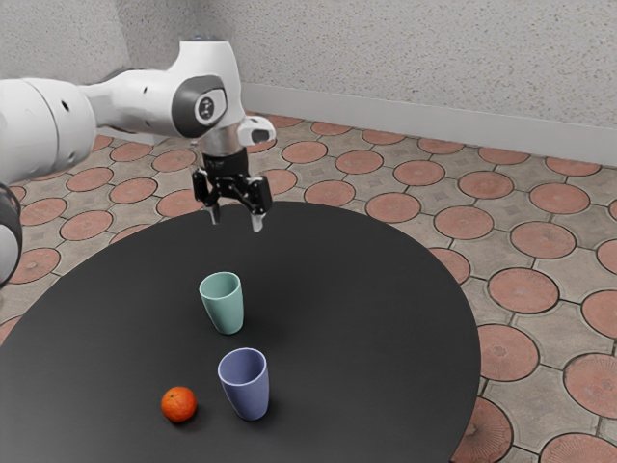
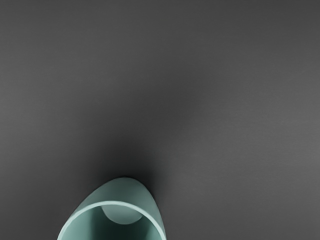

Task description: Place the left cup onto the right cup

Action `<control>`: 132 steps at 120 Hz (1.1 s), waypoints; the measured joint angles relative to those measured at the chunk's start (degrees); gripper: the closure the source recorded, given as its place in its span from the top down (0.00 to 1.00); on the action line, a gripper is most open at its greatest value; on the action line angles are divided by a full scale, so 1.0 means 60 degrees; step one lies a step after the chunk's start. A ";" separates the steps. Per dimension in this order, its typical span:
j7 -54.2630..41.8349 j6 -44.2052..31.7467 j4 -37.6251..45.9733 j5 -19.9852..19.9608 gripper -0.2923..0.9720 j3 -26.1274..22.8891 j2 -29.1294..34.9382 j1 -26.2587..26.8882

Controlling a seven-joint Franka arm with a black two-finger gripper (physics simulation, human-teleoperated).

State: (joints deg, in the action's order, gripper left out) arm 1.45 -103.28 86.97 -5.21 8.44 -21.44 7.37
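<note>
Approach step: jaws apart and empty above the tabletop (image 1: 386, 289), teal cup (image 1: 222, 302) below them, untouched; next move calls for descending to straddle its rim.

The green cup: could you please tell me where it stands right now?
In the exterior view, the green cup stands upright on the black table, below the open gripper, with the purple cup just nearer the camera.

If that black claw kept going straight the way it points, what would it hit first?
The gripper points down, so probably the bare black table, just beyond the green cup; depth is hard to judge, so it might clip the rim.
</note>
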 joint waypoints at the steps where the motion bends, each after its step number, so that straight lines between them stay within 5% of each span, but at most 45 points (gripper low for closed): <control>1: 0.0014 -0.0026 0.0025 -0.0008 0.75 0.0000 -0.0001 0.0000; 132: 0.2604 -0.2621 0.2894 -0.0676 0.75 0.0000 0.0389 0.0134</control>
State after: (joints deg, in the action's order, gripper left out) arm 17.07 -119.01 104.33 -9.27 8.44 -19.10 8.18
